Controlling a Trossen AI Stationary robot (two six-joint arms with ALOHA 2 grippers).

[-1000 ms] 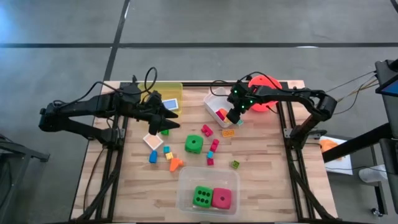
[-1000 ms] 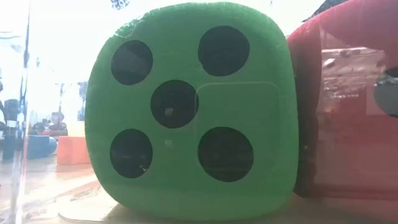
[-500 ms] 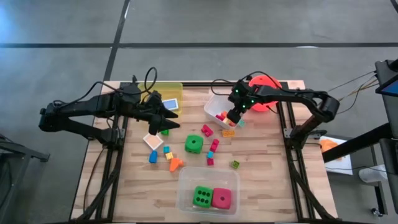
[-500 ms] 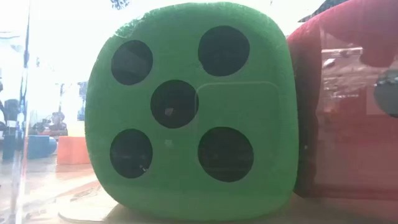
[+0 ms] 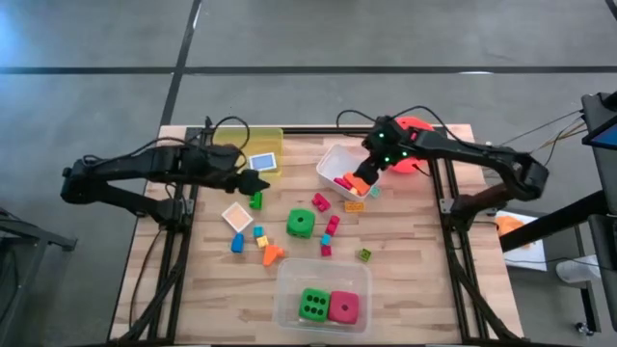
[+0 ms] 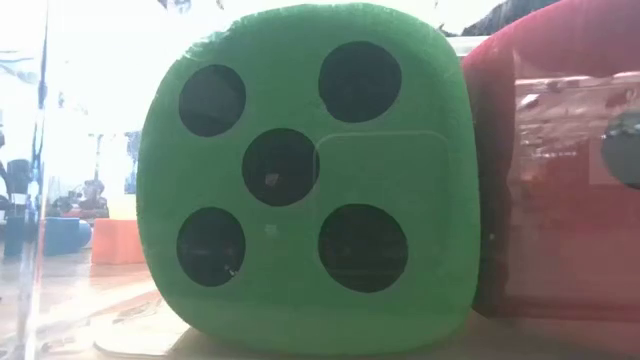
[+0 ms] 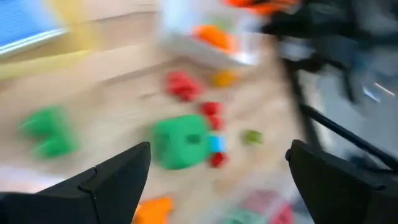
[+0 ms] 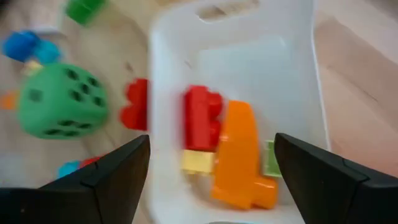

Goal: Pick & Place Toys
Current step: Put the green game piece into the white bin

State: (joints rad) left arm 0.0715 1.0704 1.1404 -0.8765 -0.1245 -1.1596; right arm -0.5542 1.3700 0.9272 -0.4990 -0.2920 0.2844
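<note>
Since the earlier frame: orange block (image 8: 239, 155) dropped into white tub (image 8: 292, 74), lying beside red block (image 8: 200, 118). Right gripper (image 5: 363, 176) risen over the tub, fingers spread, empty. Left gripper (image 5: 258, 183) drawn back beside yellow tub (image 5: 253, 139), fingers spread, empty. Green die (image 5: 301, 223) mid-table.
</note>
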